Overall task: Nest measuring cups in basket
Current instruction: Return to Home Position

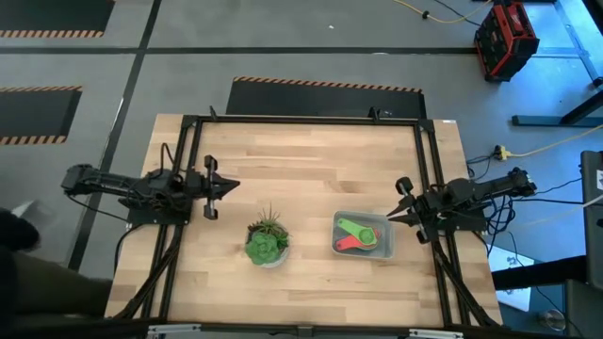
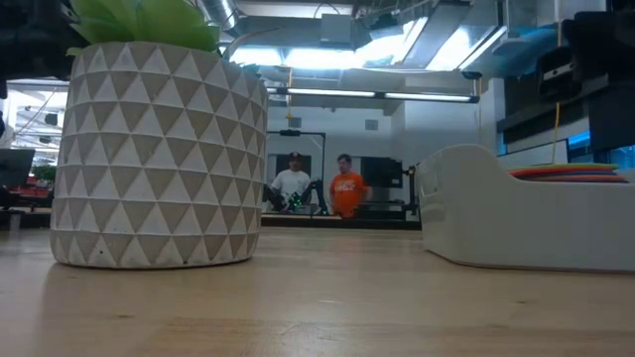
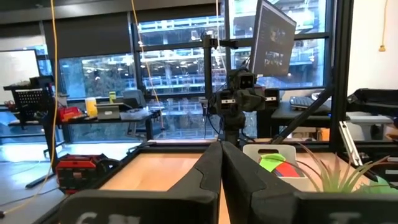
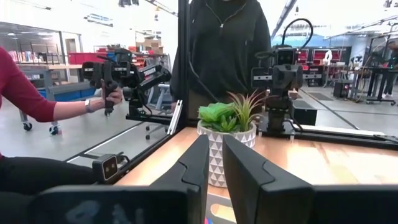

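The basket (image 1: 385, 250), a pale rectangular bin, stands on the wooden table right of centre. Measuring cups lie in it, stacked: a green one (image 1: 355, 228) on top, with orange (image 1: 369, 239) and red (image 1: 345, 247) showing beneath. In the low view their rims (image 2: 571, 171) stick up above the basket's wall (image 2: 516, 223). My right gripper (image 1: 392, 218) hovers just off the basket's right end, its fingers (image 4: 215, 138) nearly together with nothing between them. My left gripper (image 1: 234, 186) is shut and empty at the table's left, pointing right (image 3: 221, 144).
A green spiky plant in a white patterned pot (image 1: 267, 242) stands left of the basket, large in the low view (image 2: 159, 159). A black frame (image 1: 424, 141) borders the table. Bare wood lies at the far half. People stand beyond the table (image 4: 227, 37).
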Robot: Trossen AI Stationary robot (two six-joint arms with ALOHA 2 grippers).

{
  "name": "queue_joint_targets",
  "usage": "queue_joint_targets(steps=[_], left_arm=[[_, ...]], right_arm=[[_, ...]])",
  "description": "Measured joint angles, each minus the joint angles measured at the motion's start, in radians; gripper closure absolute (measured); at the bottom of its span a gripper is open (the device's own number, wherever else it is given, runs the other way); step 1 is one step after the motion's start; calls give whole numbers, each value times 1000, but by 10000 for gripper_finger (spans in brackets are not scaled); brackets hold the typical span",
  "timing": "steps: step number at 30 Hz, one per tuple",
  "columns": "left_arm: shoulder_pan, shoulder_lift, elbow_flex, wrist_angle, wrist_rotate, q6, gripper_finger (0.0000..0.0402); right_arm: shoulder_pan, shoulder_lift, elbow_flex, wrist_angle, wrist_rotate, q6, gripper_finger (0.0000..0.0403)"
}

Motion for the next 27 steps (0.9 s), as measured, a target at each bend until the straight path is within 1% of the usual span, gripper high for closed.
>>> queue_joint_targets(steps=[8,14,20,27], left_arm=[[0,-97,0,-88,2,14,399],[0,-178,0,-164,1,20,400],[0,-259,0,-252,-1,26,396],[0,-256,0,-286,-16,28,400]], right_arm=[[0,0,0,-9,0,-4,352],[0,0,0,-81,1,22,352],[0,0,0,-82,1,23,352],[0,0,0,-83,1,23,352]])
